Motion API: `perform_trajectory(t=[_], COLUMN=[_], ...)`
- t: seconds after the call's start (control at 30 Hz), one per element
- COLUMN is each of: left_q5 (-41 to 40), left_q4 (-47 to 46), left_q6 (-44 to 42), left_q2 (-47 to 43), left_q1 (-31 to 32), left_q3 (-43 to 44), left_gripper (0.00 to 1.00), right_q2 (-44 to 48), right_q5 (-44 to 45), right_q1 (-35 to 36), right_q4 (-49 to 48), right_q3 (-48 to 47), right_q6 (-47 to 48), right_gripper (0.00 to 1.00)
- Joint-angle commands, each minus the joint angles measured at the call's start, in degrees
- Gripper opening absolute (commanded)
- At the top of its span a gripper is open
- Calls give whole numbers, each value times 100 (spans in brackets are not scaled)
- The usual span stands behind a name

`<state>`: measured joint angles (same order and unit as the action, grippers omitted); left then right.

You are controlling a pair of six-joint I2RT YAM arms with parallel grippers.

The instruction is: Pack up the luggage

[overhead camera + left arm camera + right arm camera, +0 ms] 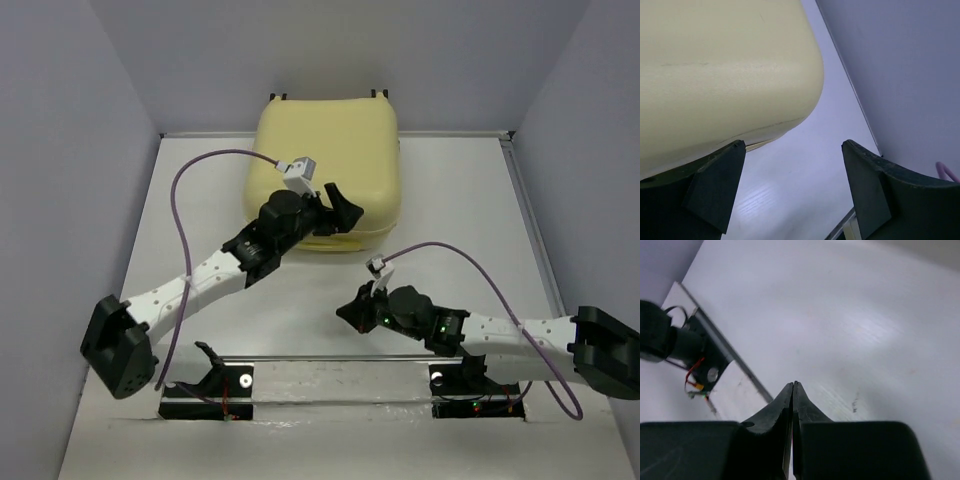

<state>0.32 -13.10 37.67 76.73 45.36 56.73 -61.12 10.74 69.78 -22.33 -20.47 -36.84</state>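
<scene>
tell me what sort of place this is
Most likely a robot lab test cell: a white table boxed in by plain grey panels, a left arm and right arm bolted at its near edge, and a pale-yellow suitcase set out.

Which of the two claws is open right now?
The left claw, spread wide at the near edge of the yellow suitcase; the right claw is pinched shut over the table.

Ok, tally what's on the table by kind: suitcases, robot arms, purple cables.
suitcase: 1
arms: 2, left arm and right arm
purple cables: 2, left cable and right cable
total: 5
</scene>
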Motion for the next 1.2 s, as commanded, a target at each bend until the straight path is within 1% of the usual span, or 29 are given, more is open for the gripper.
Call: perform_trajectory(t=[0.0,0.03,0.07,0.1,0.17,0.2,0.23,0.27,0.3,0.37,0.4,0.47,0.5,0.53,0.6,0.63,0.67,0.73,0.77,0.83,0.87,0.9,0.93,0.97,1.1,1.17], left_q5=[-559,-603,-612,-612,-690,-760,-953,-1042,-1121,-1244,-1323,-1578,-1744,-1746,-1947,-2026,-2036,-2150,-2167,-2167,-2150,-2132,-2124,-2106,-1904,-1816], left_q4=[-211,-167,-105,-87,-70,-78,-113,-148,-331,-622,-867,-1114,-1316,-1439,-1703,-1991,-2186,-2538,-2618,-2741,-2768,-2811,-2820,-2829,-2829,-2803], left_q6=[-137,-59,-6,64,336,459,582,897,1065,1442,1549,1655,1743,1778,1884,1997,2033,2209,2236,2271,2271,2271,2262,2254,2131,2060], left_q2=[-1220,-1535,-1677,-1827,-2221,-2345,-2451,-2635,-2706,-2716,-2646,-2288,-2111,-1953,-1478,-1250,-1248,-854,-853,-494,-440,-370,-317,-247,-202,-263], left_q1=[-54,-54,-45,-36,-10,-1,-1,-1,-1,-1,-1,-1,-1,-10,-1,-10,-1,-10,-1,-1,-10,-10,-10,-10,-1,8], left_q3=[-802,-987,-1371,-1567,-1988,-2225,-2671,-2885,-3270,-3571,-3703,-3704,-3582,-3512,-3397,-3344,-3344,-3326,-3318,-3221,-3195,-3142,-3124,-3115,-3080,-3071], left_gripper=[90,90,90,90,90,90,89,87,85,82,82,82,83,83,85,86,87,88,88,88,88,88,88,87,84,83], right_q2=[188,249,293,355,443,461,452,409,382,295,259,198,119,75,-22,-92,-136,-408,-496,-698,-743,-795,-857,-1031,-1366,-1437], right_q5=[-150,-482,-598,-687,-932,-1029,-1109,-1353,-1364,-1364,-1425,-1609,-1706,-1716,-1865,-1935,-2075,-2803,-3023,-3402,-3516,-3805,-4069,-4480,-4503,-4546], right_q1=[-1104,-1681,-1930,-2150,-2572,-2923,-3091,-3258,-3538,-3830,-4179,-4559,-4822,-4824,-5087,-5219,-5307,-5579,-5580,-5747,-5800,-5948,-6010,-6063,-6116,-6283], right_q4=[422,413,422,431,615,685,816,913,1019,1273,1318,1327,1310,1240,994,732,538,291,186,-33,-191,-350,-760,-930,-1159,-1440], right_q3=[210,210,158,105,-97,-219,-421,-527,-633,-826,-871,-923,-941,-941,-976,-968,-933,-994,-994,-977,-933,-889,-810,-801,-897,-845], right_q6=[72,167,221,273,387,492,528,564,573,555,546,537,581,668,1002,1169,1318,1583,1679,1890,1961,2031,2075,2145,2418,2515], right_gripper=[7,7,8,9,15,19,25,28,33,34,38,40,45,46,46,46,46,45,45,46,46,46,46,46,46,47])
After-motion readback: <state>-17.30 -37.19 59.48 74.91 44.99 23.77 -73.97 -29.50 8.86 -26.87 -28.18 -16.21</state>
